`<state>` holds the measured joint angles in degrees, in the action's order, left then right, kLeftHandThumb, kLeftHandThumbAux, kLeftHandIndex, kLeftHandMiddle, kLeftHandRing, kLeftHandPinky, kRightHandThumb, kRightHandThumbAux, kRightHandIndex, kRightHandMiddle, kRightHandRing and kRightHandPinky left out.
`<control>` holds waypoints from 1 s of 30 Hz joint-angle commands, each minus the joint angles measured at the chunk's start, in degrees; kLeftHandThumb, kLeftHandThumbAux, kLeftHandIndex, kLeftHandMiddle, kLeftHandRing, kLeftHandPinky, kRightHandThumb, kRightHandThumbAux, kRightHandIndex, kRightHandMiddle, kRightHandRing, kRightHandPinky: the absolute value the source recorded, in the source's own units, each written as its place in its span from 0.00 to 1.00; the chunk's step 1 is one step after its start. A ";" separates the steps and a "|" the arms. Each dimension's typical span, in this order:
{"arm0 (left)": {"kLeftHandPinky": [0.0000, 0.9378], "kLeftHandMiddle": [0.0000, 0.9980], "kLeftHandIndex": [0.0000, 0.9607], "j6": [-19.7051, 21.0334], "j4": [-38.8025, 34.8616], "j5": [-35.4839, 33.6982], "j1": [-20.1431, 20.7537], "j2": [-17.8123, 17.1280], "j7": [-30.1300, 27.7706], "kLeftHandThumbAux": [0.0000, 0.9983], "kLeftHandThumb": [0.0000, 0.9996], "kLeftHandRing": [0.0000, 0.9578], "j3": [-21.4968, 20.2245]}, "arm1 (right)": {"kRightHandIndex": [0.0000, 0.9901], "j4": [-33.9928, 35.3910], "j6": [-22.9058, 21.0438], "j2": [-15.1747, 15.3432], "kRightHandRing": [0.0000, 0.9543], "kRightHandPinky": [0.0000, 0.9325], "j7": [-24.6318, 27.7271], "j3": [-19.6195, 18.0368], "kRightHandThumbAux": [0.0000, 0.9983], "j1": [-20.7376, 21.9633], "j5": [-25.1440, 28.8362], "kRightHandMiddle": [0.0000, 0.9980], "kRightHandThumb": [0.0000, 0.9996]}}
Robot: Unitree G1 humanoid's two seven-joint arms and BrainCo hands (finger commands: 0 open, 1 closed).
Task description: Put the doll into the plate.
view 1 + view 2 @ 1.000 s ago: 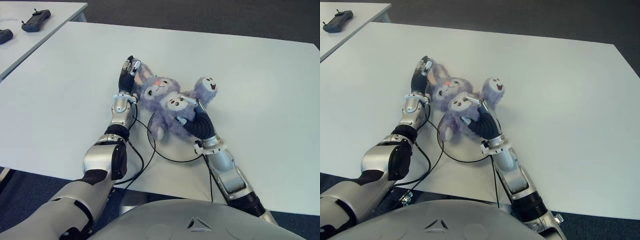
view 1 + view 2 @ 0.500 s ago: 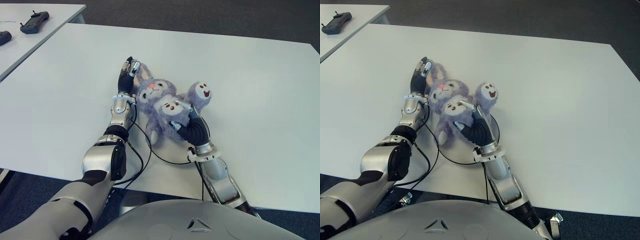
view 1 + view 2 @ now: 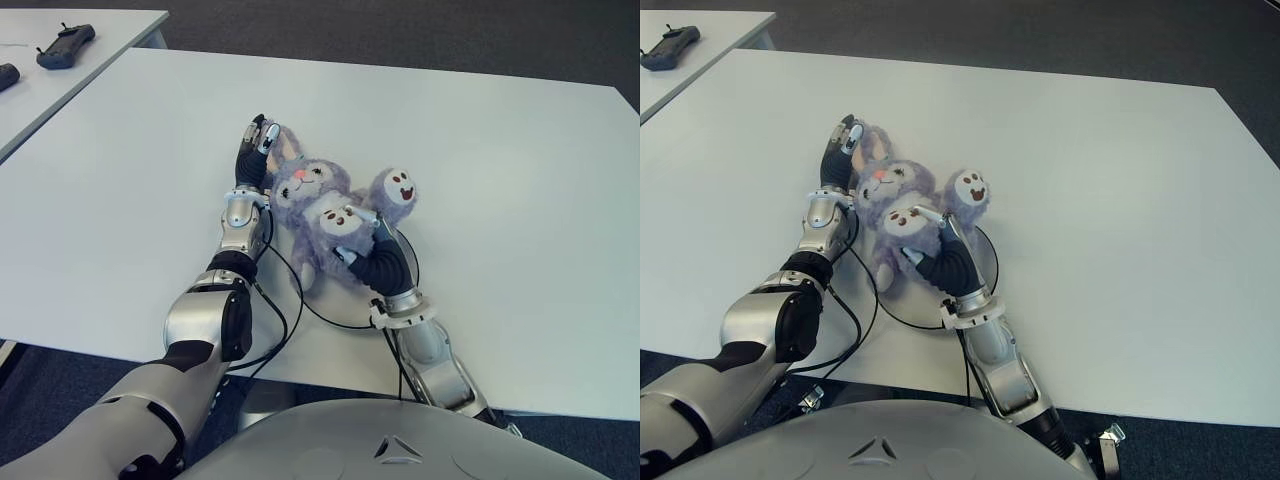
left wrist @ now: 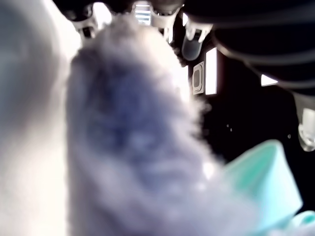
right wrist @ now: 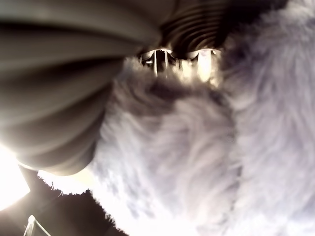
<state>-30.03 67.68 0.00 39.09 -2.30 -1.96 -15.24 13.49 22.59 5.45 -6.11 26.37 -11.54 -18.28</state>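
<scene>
A purple plush bunny doll (image 3: 318, 192) lies on the white table, its lower body over a white plate with a thin dark rim (image 3: 412, 262). My right hand (image 3: 365, 252) is shut on the doll's body near one upturned foot (image 3: 396, 187); its wrist view is filled with purple fur (image 5: 197, 162). My left hand (image 3: 255, 145) is at the doll's ear beside the head, and fur (image 4: 128, 137) lies against its palm under the fingers. Most of the plate is hidden under the doll and my right hand.
A black cable (image 3: 278, 305) runs from my left forearm across the table near the plate. A second table at the far left carries black controllers (image 3: 65, 45). Bare white tabletop (image 3: 520, 180) stretches to the right and behind the doll.
My right hand has drawn back towards me and to the left with the doll, so the feet and body have shifted left. The left hand has stayed at the ear.
</scene>
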 commanded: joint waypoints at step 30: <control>0.00 0.00 0.00 6.76 9.26 -0.87 -14.15 3.07 -0.52 0.38 0.00 0.00 -0.97 | 0.14 -10.30 -18.07 5.30 0.29 0.24 6.62 5.63 0.55 -16.82 -5.17 0.29 0.21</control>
<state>-30.13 67.68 -0.07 39.12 -2.15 -1.97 -15.50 15.48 22.04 5.47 -5.83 28.40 -13.61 -20.86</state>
